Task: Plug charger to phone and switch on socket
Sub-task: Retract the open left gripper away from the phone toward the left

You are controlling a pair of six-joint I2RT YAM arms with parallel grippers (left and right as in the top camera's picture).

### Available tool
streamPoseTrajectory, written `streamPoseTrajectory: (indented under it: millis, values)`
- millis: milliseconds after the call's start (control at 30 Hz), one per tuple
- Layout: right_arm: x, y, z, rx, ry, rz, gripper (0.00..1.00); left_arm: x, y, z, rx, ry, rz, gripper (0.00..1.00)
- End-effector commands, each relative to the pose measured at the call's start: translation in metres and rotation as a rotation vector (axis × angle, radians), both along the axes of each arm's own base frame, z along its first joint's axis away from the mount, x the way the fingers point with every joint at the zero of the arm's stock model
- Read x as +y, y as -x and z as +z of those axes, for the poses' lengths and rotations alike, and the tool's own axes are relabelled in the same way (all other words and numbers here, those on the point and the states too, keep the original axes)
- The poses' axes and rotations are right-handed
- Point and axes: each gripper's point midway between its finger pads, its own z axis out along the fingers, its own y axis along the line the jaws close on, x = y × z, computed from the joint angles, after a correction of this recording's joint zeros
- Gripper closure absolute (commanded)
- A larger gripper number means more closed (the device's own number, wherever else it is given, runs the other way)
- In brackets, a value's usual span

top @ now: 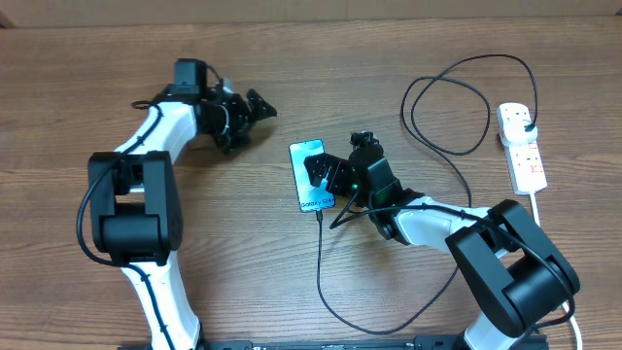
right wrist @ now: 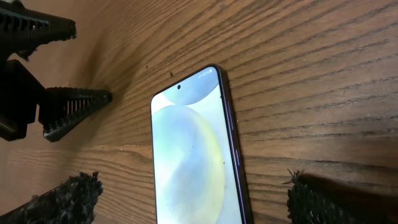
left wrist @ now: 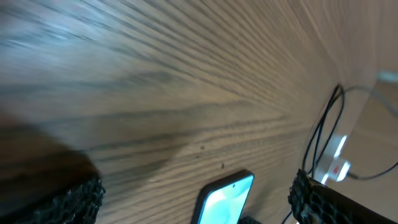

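Right pincer [right wrist: 193,190] spread astride the phone [top: 310,175] on the surface [top: 292,68]; left pincer [top: 249,122] spread, well apart. The charger [top: 321,272] runs from the phone's end to the socket [top: 528,160].

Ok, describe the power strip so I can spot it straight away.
Go to the right edge of the wooden table. A long white power strip lies there, running front to back. Unlike the thin black cable looping beside it, it is a white block with red marks and a white plug in its far end.
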Motion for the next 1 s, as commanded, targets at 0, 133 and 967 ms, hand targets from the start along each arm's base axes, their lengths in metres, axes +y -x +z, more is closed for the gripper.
streamPoseTrajectory:
  millis: [0, 133, 967]
  values:
    - [-0.005, 0.008, -0.017, 0.048, 0.003, 0.004, 0.0, 0.01, 0.001, -0.016, 0.051, -0.052, 0.058, 0.0]
    - [-0.013, 0.007, -0.012, 0.059, 0.007, -0.015, 0.0, 0.014, 0.0, -0.019, 0.05, -0.084, 0.068, 0.0]
    - [0.008, 0.034, 0.019, 0.113, -0.114, 0.158, 0.0, 0.058, -0.007, -0.038, 0.045, -0.346, 0.174, 0.0]
